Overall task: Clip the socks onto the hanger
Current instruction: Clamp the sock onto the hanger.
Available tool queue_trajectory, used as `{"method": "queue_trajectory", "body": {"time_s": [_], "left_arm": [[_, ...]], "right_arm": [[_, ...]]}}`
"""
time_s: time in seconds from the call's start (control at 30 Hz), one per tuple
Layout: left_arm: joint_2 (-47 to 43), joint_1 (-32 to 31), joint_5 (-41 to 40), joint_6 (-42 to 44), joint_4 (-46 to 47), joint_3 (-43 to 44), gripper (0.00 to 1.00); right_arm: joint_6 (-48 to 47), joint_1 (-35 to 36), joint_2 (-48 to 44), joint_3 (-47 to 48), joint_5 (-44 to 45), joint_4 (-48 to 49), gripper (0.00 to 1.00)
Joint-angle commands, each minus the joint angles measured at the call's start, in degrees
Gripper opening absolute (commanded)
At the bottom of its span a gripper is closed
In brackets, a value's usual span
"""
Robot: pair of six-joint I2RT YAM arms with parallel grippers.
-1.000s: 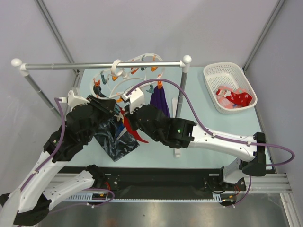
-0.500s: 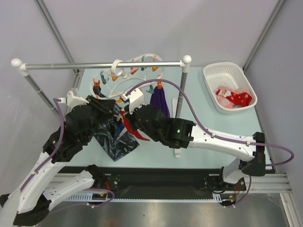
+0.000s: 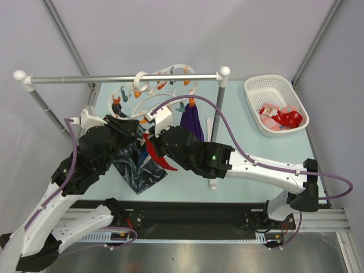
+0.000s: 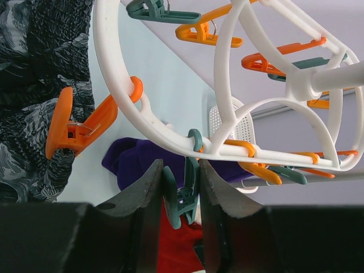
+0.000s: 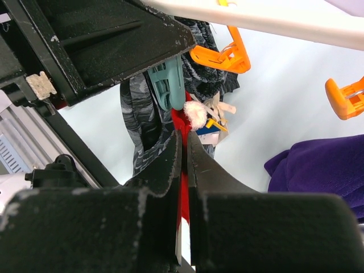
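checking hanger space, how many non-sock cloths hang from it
2: a purple cloth on the right side of the hanger, and a dark marbled cloth on its near left. Others may be hidden.

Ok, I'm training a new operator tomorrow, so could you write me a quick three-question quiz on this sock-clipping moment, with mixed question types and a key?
1. True or false: the right gripper is shut on a red sock.
2. Which colour is the clothespin squeezed by the left gripper? A orange, B teal, C white.
3. Fill in: other socks lie in a white ____ at the table's far right.

Key: 1 true. 2 B. 3 basket.
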Motion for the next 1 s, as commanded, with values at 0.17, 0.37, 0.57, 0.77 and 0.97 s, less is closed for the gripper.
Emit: {"method": "queue_trajectory", "body": {"time_s": [0.17,0.37,0.57,0.77,0.97], "left_arm": [[0.92,0.41,1.29,0.24,-2.31,0.54,0.0],[0.57,0.41,1.12,0.33,-2.48,0.36,0.0],[0.48,0.33,1.12,0.42,-2.48,0.45,0.0],[0.4,0.41,1.38,0.24,-2.31,0.27,0.0],[-0.75,0.33,1.29,0.24,-1.43,-0.69,0.0]], "right_arm": [[-0.6,0.65,1.14,3.2,-0.07,3.41,0.0],[-1.31,0.83,2.2,5.57,0.01,4.03,0.0],[-2.36,1.01,2.55,7.16,0.63,4.29,0.0],[-2.36,1.09,4.04,8.48,0.1,3.68,0.0],[-2.19,0.74,4.66,8.48,-0.6,3.68,0.0]]}}
